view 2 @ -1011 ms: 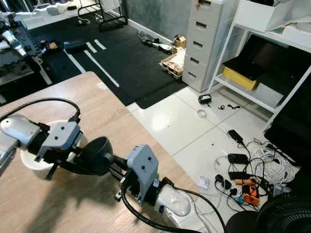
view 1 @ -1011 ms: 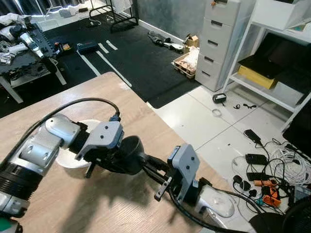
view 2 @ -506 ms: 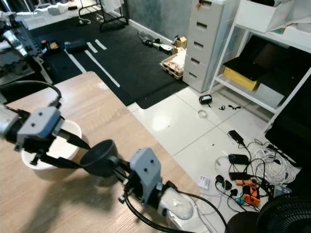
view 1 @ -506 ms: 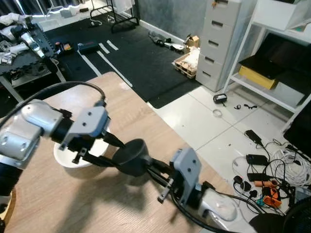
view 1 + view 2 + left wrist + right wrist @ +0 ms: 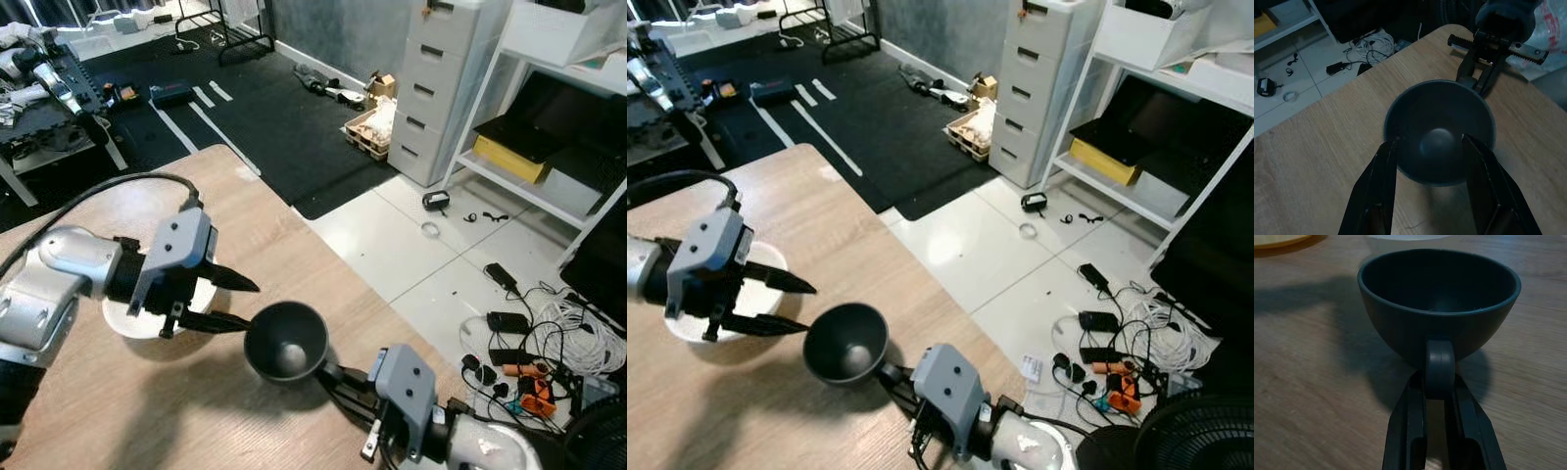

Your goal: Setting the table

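My right gripper (image 5: 1434, 382), nearest the camera, pinches the handle of the dark cup (image 5: 285, 340), fingers pressed together on the loop; the cup hangs upright above the wooden table (image 5: 147, 411), its shadow on the boards below. Just beyond, my left gripper (image 5: 235, 304) has its two fingers spread, tips pointing at the cup's rim but apart from it, over the near edge of the white plate (image 5: 127, 318). Farther off lie the white tiled floor (image 5: 392, 245) and a drawer unit (image 5: 446, 78). To set the cup down well, I judge I should keep it level, lower it straight to bare wood beside the plate, and release the handle only once the base rests flat.
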Controlling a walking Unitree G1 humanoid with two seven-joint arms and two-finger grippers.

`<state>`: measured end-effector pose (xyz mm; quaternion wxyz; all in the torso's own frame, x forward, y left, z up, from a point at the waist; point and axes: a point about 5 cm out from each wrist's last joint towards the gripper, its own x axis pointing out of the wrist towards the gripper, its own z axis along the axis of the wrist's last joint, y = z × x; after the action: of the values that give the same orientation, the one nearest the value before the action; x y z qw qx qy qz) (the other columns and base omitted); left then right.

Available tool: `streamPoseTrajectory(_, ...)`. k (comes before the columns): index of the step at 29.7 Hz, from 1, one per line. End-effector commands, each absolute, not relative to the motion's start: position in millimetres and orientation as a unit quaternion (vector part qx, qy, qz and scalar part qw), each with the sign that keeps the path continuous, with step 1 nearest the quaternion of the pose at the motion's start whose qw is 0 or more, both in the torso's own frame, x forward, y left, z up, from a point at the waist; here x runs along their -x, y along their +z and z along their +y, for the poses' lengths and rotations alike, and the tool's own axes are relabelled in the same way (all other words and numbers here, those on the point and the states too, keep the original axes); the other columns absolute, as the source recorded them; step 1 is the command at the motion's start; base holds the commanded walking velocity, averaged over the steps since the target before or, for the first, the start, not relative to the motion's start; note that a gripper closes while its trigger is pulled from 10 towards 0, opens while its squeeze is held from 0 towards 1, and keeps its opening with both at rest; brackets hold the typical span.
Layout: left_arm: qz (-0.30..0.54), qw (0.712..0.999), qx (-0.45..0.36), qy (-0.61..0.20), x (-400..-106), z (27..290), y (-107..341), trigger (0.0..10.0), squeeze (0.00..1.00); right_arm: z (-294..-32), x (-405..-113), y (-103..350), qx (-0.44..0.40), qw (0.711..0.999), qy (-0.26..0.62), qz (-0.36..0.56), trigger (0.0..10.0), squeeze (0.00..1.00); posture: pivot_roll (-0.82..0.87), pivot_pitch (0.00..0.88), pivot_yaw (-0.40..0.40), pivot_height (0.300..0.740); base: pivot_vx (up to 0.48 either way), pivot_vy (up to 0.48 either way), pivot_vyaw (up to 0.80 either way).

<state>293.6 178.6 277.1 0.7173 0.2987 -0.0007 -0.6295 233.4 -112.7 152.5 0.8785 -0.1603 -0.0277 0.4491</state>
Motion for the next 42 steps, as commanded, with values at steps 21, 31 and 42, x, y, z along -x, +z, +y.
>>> streamPoseTrajectory(21, -0.111, 0.867, -0.209, -0.439, -316, 181, 302, 10.0, 0.00, -144, -277, 202, 0.017, 0.972, 0.182, -0.145, 10.0, 0.00, 0.10, 0.145, 0.153, 0.740, 0.000, 0.000, 0.00)
streamPoseTrajectory(31, -0.057, 0.946, -0.146, -0.284, -317, 147, 238, 10.0, 0.00, -152, -280, 205, 0.030, 0.985, 0.028, -0.170, 10.0, 0.00, 0.07, 0.103, 0.143, 0.740, 0.000, 0.000, 0.00)
streamPoseTrajectory(42, -0.020, 0.961, -0.111, -0.252, -310, 110, 200, 10.0, 0.00, -148, -279, 194, 0.023, 0.986, -0.022, -0.161, 10.0, 0.00, 0.05, 0.075, 0.149, 0.740, 0.000, 0.000, 0.00)
